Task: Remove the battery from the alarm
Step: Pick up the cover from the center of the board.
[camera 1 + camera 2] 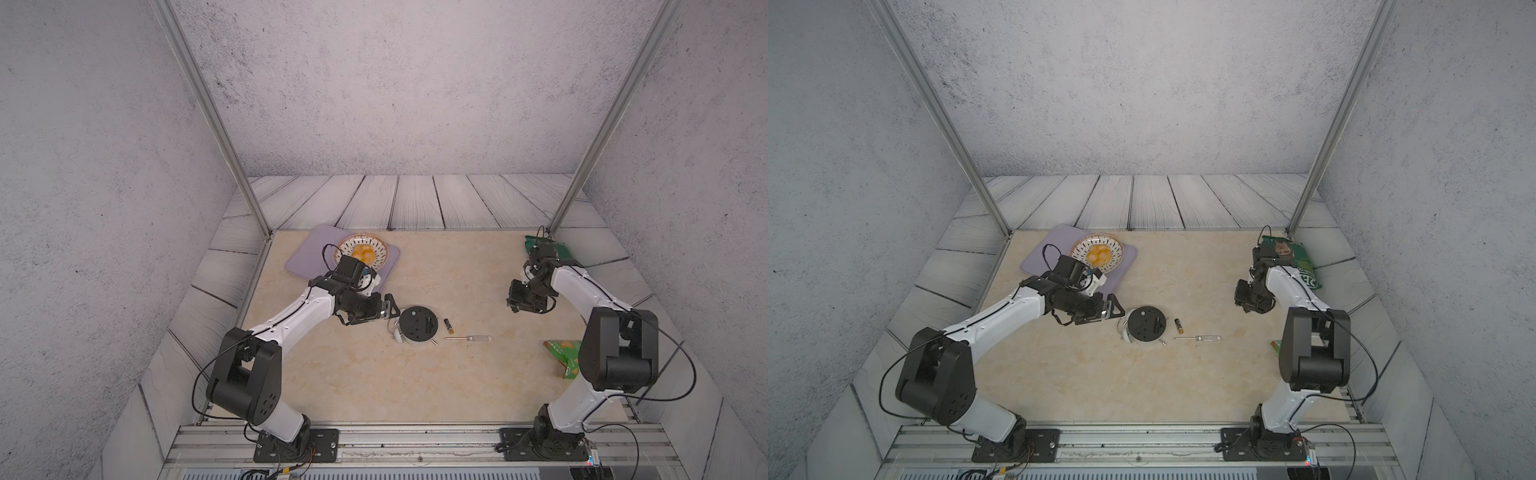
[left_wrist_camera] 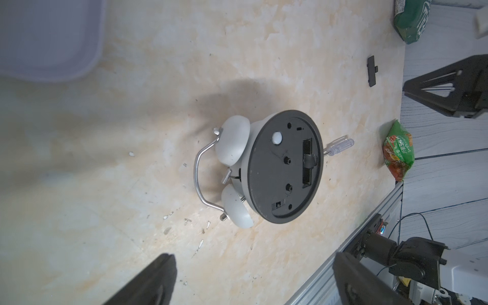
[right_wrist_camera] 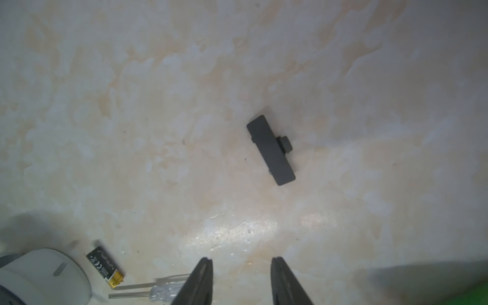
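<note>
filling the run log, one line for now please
battery: out, on table beside alarm | compartment: empty | cover: on table | left fingers: open, empty | right fingers: open, empty

Seen from the left wrist, the alarm point(image 2: 285, 169) covers half the screwdriver point(image 2: 340, 145).

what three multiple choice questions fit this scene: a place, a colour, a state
1. Where is the battery relative to the alarm? A inside it; B on the table beside it; C on top of it.
2. What colour is the alarm's back panel? A white; B black; C green.
3. The left gripper is: A open and empty; B shut on the battery; C shut on the alarm.
Answers: B, it lies on the table next to the alarm; B, the dark disc faces up; A, jaws spread, nothing between.
</note>
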Action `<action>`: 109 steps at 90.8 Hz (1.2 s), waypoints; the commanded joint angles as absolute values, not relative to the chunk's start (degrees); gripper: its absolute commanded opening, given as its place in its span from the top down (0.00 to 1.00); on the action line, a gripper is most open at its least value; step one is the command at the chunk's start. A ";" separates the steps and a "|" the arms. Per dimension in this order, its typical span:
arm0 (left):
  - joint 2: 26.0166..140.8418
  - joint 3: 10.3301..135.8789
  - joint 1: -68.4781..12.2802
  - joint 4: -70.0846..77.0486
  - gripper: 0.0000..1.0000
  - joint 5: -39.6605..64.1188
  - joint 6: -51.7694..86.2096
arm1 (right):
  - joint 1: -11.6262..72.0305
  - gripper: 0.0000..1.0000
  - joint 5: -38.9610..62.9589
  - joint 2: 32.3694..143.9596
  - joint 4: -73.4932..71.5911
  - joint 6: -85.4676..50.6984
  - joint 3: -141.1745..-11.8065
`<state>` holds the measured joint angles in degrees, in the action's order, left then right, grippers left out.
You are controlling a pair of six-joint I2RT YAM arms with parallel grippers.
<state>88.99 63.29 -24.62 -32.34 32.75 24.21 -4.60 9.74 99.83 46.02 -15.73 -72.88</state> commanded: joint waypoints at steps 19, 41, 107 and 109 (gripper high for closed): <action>91.42 66.04 -25.50 -35.17 0.01 30.54 21.14 | -13.63 0.62 21.11 111.39 45.55 -8.67 -81.63; 92.90 69.13 -30.27 -35.85 0.01 29.48 17.49 | -16.76 0.68 29.11 117.33 45.72 -6.50 -84.53; 93.78 70.80 -33.57 -35.57 0.01 29.27 13.71 | -16.80 0.79 33.48 120.25 47.33 -3.55 -81.95; 93.71 70.83 -33.57 -35.59 0.01 29.25 13.71 | -16.81 0.80 33.55 120.24 47.34 -3.55 -81.92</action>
<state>93.80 70.11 -33.50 -34.57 29.80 14.81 -16.80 33.19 120.42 46.02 -4.75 -83.26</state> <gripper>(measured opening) 0.992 0.221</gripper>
